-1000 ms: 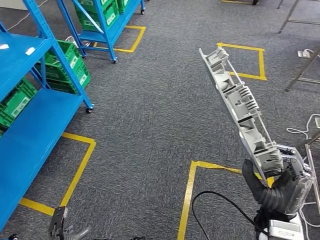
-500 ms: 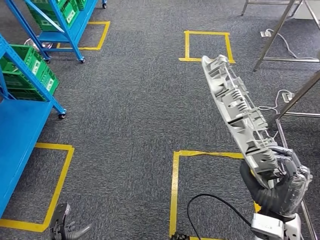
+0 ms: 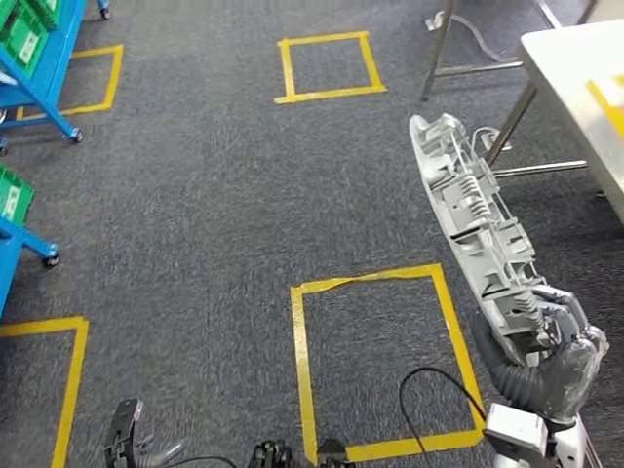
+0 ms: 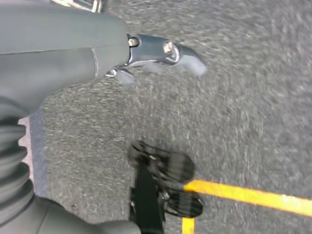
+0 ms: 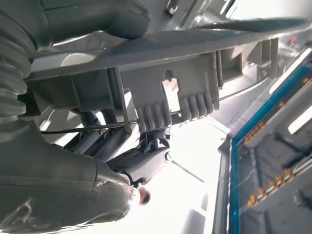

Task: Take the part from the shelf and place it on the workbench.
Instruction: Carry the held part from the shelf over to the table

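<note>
Grey carpet (image 3: 206, 224) w/ yellow tape squares (image 3: 379, 361); right robot hand (image 3: 548, 366) grips part (image 3: 478, 229), left robot hand (image 4: 110, 53) empty, fingers apart

We see dark grey carpet (image 3: 199, 195) marked with yellow tape squares (image 3: 379, 366), one near us and another (image 3: 329, 66) farther off. A black cable (image 3: 434, 385) loops across the near square. A white workbench (image 3: 581, 88) stands at right on metal legs; blue shelving (image 3: 37, 58) on castors stands at left.

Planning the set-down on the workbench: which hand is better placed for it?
Right. The right hand grips the long grey part, with the workbench ahead on that side; the left hand hangs low, holding nothing.
</note>
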Controlling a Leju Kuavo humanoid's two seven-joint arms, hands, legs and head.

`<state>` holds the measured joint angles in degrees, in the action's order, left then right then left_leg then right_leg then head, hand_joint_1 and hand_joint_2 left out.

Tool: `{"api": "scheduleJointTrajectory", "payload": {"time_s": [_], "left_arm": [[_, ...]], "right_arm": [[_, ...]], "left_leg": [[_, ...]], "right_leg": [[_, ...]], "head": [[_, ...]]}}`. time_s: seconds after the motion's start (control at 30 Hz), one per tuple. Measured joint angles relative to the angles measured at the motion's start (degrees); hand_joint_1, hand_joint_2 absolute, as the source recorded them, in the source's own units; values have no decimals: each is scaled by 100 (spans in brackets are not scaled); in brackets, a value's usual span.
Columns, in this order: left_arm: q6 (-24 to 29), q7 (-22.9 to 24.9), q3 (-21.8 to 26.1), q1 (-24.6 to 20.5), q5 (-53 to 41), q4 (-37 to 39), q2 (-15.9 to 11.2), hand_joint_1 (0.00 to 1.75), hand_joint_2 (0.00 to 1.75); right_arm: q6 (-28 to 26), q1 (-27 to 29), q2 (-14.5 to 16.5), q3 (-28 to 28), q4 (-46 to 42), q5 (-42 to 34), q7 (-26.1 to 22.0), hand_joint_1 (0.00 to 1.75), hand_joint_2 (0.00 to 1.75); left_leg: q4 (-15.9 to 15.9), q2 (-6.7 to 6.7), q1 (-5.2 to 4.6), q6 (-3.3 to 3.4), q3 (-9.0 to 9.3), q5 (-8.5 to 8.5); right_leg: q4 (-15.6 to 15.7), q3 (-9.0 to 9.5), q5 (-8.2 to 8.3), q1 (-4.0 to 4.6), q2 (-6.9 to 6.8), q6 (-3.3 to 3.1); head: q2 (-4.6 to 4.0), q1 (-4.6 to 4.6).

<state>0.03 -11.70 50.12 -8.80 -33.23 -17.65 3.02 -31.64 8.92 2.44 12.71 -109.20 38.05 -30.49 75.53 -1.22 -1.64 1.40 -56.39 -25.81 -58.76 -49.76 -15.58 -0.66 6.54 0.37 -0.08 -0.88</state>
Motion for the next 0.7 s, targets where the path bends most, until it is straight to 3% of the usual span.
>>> {"api": "scheduleJointTrajectory", "payload": {"time_s": [0.07, 0.13, 0.2, 0.27, 0.33, 0.37, 0.43, 0.47, 0.5, 0.53, 0.6, 0.63, 0.67, 0.7], "left_arm": [[4, 3, 1, -4, -11, 5, -30, 0, 175], [11, 6, 7, 18, -20, 20, -70, 0, 175], [16, 16, 12, 47, -22, 42, -82, 0, 175], [15, 24, 11, 79, -27, 58, -81, 0, 175], [13, 15, 10, 151, -32, 67, -88, 0, 175], [11, 11, 10, 190, -33, 70, -86, 0, 175], [9, 7, 10, 181, -34, 74, -88, 0, 175], [8, 5, 9, 162, -34, 73, -92, 0, 175], [4, 3, 8, 140, -34, 74, -91, 0, 175], [2, 2, 8, 143, -35, 74, -96, 0, 175], [0, 1, 10, 216, -37, 80, -112, 0, 175], [4, 1, 13, 258, -37, 91, -118, 0, 175], [7, 7, 15, 288, -38, 105, -118, 0, 175], [10, 9, 16, 294, -39, 119, -109, 0, 175]], "right_arm": [[-40, -11, -3, -17, 11, -8, 21, 175, 175], [-57, -30, -5, -26, 20, -14, 36, 175, 175], [-63, -25, -13, -33, 33, -20, 51, 175, 175], [-72, -8, -23, -46, 52, -18, 67, 175, 175], [-69, 17, -36, -46, 92, -9, 74, 175, 175], [-64, 20, -44, -40, 113, -6, 77, 175, 175], [-62, 13, -54, -28, 152, -9, 93, 175, 175], [-68, 0, -57, -28, 156, -13, 102, 175, 175], [-75, -11, -61, -27, 162, -19, 112, 175, 175], [-84, -35, -66, -29, 159, -27, 123, 175, 175], [-109, -78, -72, -35, 158, -37, 130, 175, 175], [-123, -89, -74, -37, 153, -41, 131, 175, 175], [-132, -94, -75, -39, 149, -42, 134, 175, 175], [-138, -85, -77, -41, 139, -44, 134, 175, 175]], "left_leg": [[-870, -283, -66, 119, 306, 521], [-1558, -386, -23, 68, 568, 856], [-1815, -245, 26, -28, 545, 1047], [-1864, -133, 50, -9, 428, 1096], [-1828, -17, 54, 7, 400, 1069], [-1771, 61, 54, -3, 402, 1044], [-1656, 208, 99, -35, 438, 928], [-1594, 279, 143, -65, 476, 860], [-1534, 342, 190, -110, 535, 787], [-1498, 382, 229, -165, 611, 699], [-1386, 445, 263, -297, 754, 528], [-1381, 461, 269, -367, 790, 482], [-1389, 481, 278, -434, 780, 483], [-1430, 495, 296, -497, 743, 521]], "right_leg": [[-22, 49, -39, 5, 171, -36], [-71, -20, -50, 26, 275, -77], [-85, -177, -6, 31, 313, -77], [-251, -526, 58, 91, 111, 21], [-894, -1128, -46, 160, -263, 96], [-1323, -1442, -144, 156, -386, 104], [-1822, -1881, -95, 113, -455, 133], [-1764, -1914, 1, 85, -461, 181], [-1489, -1776, 142, 52, -485, 240], [-1098, -1498, 250, 24, -581, 304], [-381, -771, 383, -12, -865, 351], [-181, -561, 387, -12, -960, 331], [-88, -490, 406, -3, -986, 285], [-35, -568, 431, 16, -941, 233]], "head": [[-1, -5], [-1, -11], [-1, -23], [0, 5], [1, 50], [1, 60], [1, 47], [-1, 37], [-1, 35], [1, 33], [-1, 48], [-1, 41], [-2, 35], [-2, 11]]}}
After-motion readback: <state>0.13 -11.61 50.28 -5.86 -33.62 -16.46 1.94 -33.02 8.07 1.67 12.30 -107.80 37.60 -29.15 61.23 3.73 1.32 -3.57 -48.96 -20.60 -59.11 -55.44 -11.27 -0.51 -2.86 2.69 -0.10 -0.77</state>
